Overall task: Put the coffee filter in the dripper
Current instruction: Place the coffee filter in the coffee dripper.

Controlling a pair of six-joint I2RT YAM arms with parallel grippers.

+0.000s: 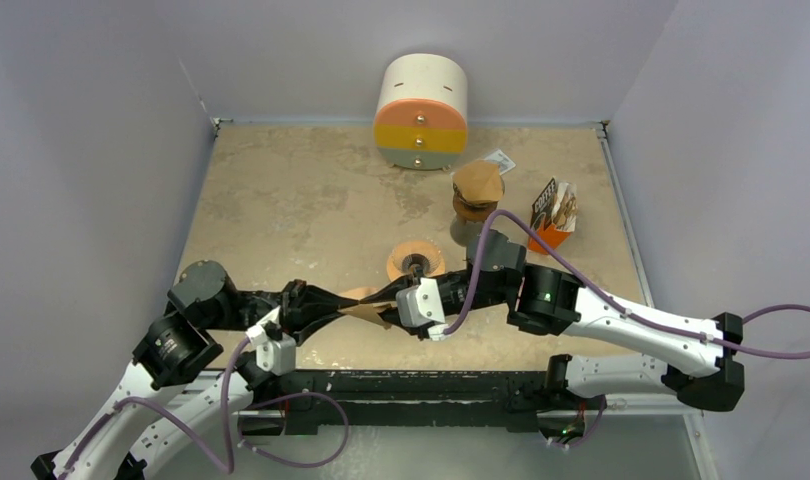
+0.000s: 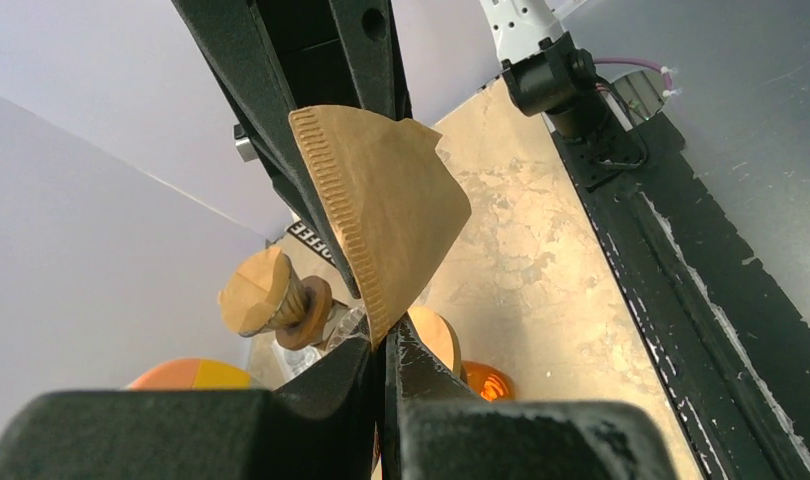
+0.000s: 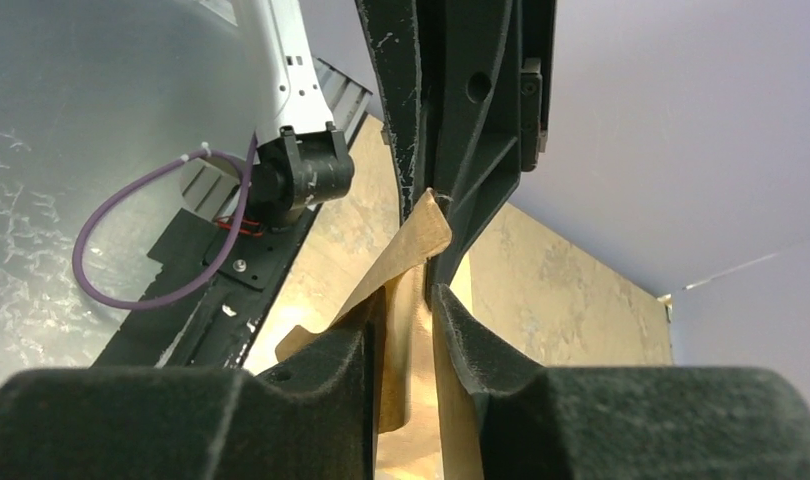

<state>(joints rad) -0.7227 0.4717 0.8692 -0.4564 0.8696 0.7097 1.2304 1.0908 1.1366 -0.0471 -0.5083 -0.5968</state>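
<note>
lower centre | brown paper cone coffee filter (image 1: 366, 310) | left gripper (image 2: 384, 350) clenches its crimped seam | right gripper (image 3: 413, 300) straddles opposite edge, grasp unclear | round orange dripper (image 1: 416, 262) just above-right

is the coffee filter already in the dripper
No, the coffee filter is clamped in the left gripper, away from the orange dripper.

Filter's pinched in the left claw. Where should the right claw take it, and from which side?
Probably the free edge, away from the crimped seam end that the left claw pinches. Come from the right, facing the left claw, jaws either side of the sheet: the filter is held upright, so its thin edge slips between them. The right claw straddles it now.
</note>
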